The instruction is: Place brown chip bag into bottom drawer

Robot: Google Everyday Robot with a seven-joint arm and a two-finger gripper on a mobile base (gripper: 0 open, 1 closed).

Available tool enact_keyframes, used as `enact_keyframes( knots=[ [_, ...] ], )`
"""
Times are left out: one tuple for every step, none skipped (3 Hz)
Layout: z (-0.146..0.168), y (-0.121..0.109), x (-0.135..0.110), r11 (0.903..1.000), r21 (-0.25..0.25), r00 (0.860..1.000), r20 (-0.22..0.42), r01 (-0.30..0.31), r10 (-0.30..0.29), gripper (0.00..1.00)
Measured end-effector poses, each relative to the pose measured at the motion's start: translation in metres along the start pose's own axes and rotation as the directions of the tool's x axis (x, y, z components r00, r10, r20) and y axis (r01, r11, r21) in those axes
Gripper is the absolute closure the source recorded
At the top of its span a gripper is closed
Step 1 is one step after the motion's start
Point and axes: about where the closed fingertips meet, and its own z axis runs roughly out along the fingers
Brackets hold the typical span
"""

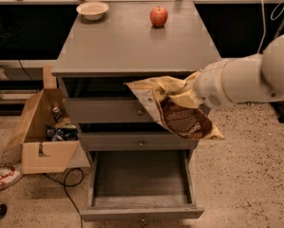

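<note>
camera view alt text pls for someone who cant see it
The robot's gripper holds the brown chip bag in front of the grey cabinet, above the bottom drawer, which is pulled open and empty. An apple and a bowl sit on top; a cardboard box stands beside it.

No text could be read anywhere. White lettering stood on the dark middle of the brown chip bag (182, 120), but it was illegible. The gripper (188, 98) clasped the bag's pale upper end, just toward 3 o'clock from the view's centre.
</note>
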Motion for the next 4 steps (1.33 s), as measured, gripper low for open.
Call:
enact_keyframes(
  knots=[
    [0.067, 0.004, 0.073, 0.997, -0.051, 0.995, -0.082, -0.058, 0.054, 1.0],
    [0.124, 0.016, 0.133, 0.987, -0.092, 0.985, -0.128, -0.131, 0.119, 1.0],
    [0.176, 0.024, 0.18, 0.9746, -0.105, 0.971, -0.156, -0.198, 0.18, 1.0],
    [0.183, 0.025, 0.187, 0.9746, -0.104, 0.97, -0.164, -0.199, 0.18, 1.0]
  ],
)
